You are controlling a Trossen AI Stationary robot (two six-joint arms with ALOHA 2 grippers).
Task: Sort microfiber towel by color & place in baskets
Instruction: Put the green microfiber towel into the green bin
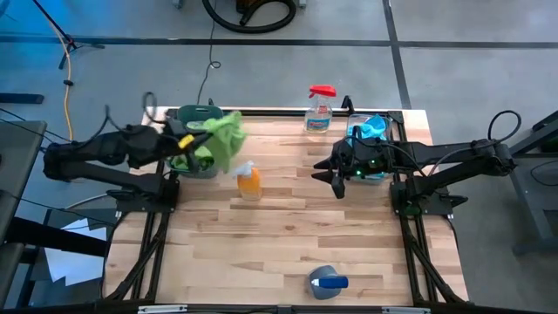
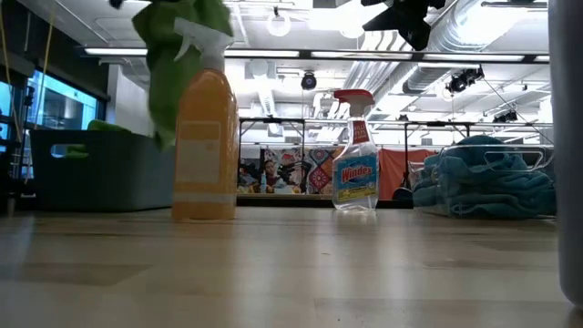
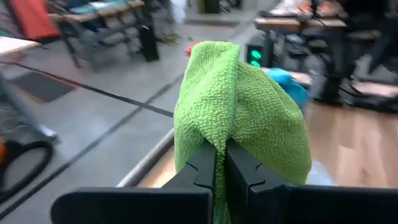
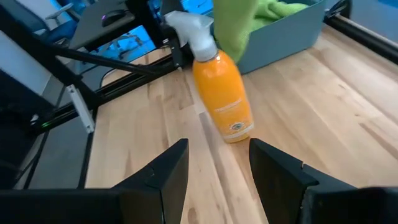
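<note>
Green microfiber towel (image 1: 228,139) hangs limp from your left gripper (image 1: 187,139), whose fingers are pinched tight on a fold, just above the teal-green basket (image 1: 193,115). It's soft and light, so keep hold by that bunched fold; it will likely drape and snag the rim. Your right gripper (image 1: 334,179) waits half-open and empty beside the clear basket (image 1: 375,131).

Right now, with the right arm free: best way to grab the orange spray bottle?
Take the orange spray bottle across its straight body, below the white trigger head. It stands upright and apart from the teal basket. Come in level from the right gripper side, its jaws open. The green towel, held by the left gripper, hangs near the top, so probably stay low.
</note>
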